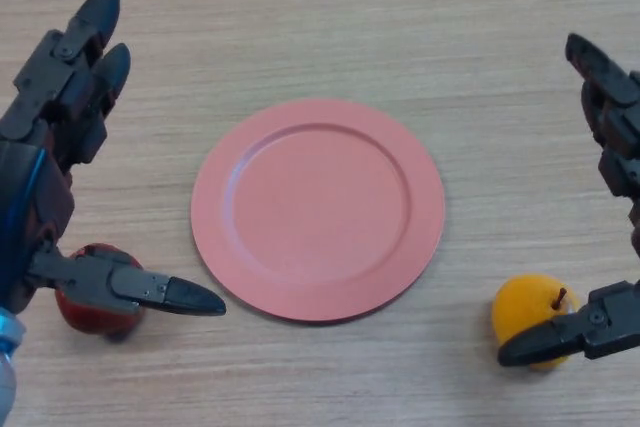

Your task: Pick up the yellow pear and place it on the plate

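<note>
The yellow pear (pixel 533 318) is best enclosed squarely by the spread right hand (pixel 612 322), fingers apart, before lifting to the plate (pixel 318 209).

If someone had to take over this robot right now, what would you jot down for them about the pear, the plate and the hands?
Left hand: open, holding nothing, at the left edge of the view above a red fruit.
Right hand: open, holding nothing, its thumb just in front of the yellow pear.
Pear: on the table at lower right, apart from the plate.
Plate: pink, in the middle, nothing on it.
Done: nothing yet.
Left: grasp the pear, likely with the right hand, lift it and set it on the plate.
</note>
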Available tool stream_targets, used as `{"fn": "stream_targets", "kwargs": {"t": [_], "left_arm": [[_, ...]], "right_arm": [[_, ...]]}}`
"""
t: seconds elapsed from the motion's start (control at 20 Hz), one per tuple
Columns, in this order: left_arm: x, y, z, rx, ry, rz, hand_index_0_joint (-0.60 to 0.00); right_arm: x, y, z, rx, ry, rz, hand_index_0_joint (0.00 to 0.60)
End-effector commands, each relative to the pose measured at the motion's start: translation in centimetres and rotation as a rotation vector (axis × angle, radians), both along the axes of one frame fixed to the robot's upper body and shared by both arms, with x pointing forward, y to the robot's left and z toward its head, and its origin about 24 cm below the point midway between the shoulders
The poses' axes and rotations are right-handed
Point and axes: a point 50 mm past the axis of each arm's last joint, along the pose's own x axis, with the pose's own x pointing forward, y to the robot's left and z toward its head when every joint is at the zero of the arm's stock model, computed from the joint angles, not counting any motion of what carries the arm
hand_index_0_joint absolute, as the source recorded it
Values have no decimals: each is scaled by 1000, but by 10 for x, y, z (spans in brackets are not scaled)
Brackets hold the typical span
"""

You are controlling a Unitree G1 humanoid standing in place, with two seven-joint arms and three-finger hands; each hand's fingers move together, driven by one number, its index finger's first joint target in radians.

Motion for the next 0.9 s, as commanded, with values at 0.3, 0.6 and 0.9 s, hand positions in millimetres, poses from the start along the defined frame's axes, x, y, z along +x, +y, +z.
{"fn": "stream_targets", "kwargs": {"t": [0.3,0.6,0.9], "left_arm": [[-6,-4,20,21,-220,0,0],[-11,-5,13,12,-192,8,0],[-14,-2,14,-19,-190,21,0]], "right_arm": [[3,-37,-18,-90,-199,-41,0],[18,-57,-63,-77,-152,-121,0],[29,-58,-101,-71,-86,-173,0]]}}
